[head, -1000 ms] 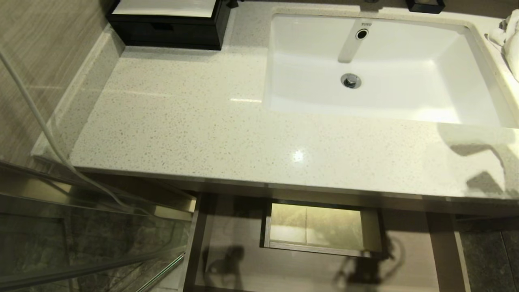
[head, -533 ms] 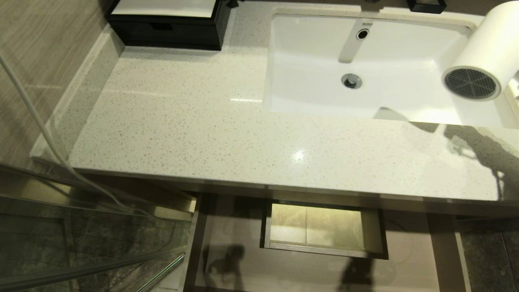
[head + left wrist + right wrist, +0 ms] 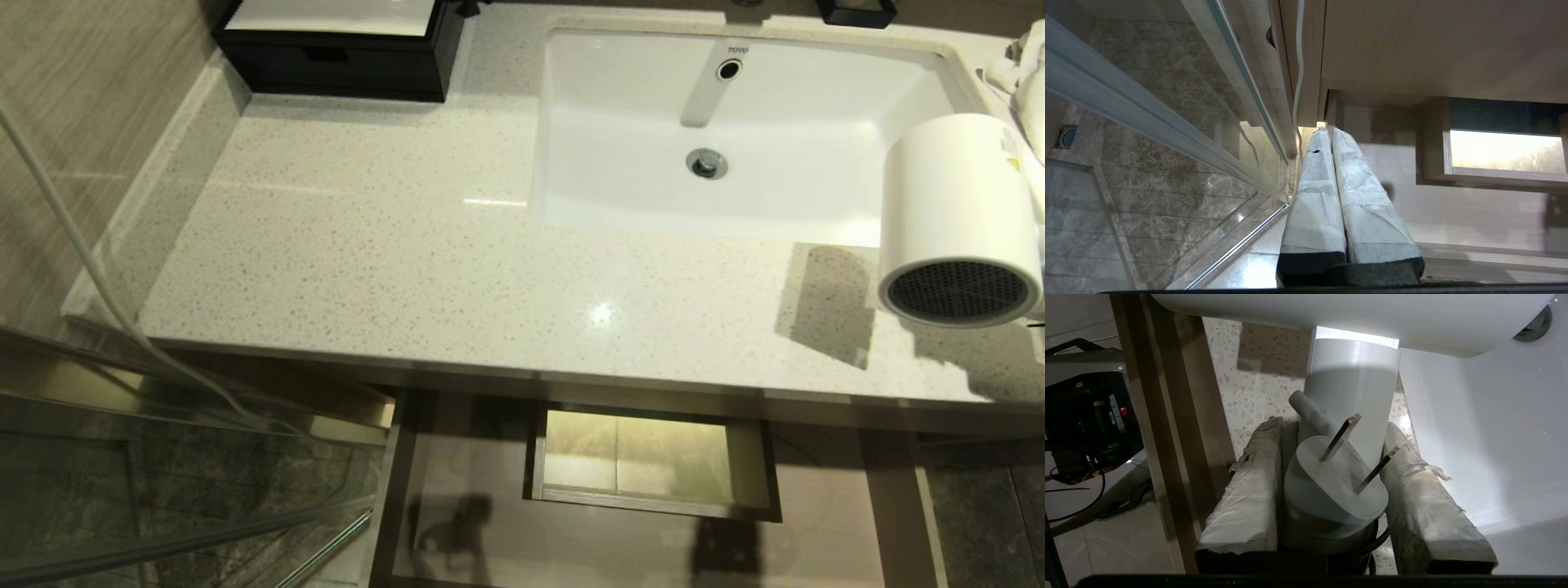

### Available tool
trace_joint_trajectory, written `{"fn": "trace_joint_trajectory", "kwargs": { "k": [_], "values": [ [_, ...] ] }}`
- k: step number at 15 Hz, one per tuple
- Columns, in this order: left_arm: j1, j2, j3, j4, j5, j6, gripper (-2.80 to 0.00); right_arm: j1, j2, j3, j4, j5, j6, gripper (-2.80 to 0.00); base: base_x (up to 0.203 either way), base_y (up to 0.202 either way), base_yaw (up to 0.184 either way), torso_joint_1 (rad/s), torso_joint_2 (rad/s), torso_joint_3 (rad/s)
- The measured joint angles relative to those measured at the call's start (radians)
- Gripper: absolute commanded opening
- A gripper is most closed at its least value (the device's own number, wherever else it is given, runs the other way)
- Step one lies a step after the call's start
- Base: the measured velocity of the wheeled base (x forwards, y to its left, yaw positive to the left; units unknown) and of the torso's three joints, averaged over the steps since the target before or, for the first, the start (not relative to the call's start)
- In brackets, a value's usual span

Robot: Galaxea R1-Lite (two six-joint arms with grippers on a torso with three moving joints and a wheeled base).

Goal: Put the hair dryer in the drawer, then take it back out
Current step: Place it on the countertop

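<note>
Countertop [image 3: 457, 269] scene: the dryer [image 3: 955, 220], absent earlier, now hangs at the counter's right edge, pinched by the right gripper [image 3: 1331, 490]. Drawer [image 3: 816, 506] stands open; lowering follows. Left gripper [image 3: 1337, 192] pressed together, idle.

Right gripper [image 3: 1331, 457]: fingers clamped on the hair dryer [image 3: 955, 220] handle. Left gripper [image 3: 1327, 134]: fingers pressed together, holding nothing.

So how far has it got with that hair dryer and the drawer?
The drawer below the counter stands open and looks empty, so the dryer is not inside. The right gripper is clamped on the hair dryer, holding it in the air by the sink, grille toward the camera. Whether it has already been in and out, the pictures can't settle. The left gripper hangs shut, idle.
</note>
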Motion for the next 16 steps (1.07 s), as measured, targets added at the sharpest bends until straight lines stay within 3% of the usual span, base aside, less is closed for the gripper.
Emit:
{"fn": "trace_joint_trajectory", "kwargs": {
  "k": [16],
  "values": [
    [0.000,0.000,0.000,0.000,0.000,0.000,-2.80,0.125,0.062,0.082,-0.007,-0.007,-0.060,-2.80,0.000,0.000,0.000,0.000,0.00,0.000]
  ]
}}
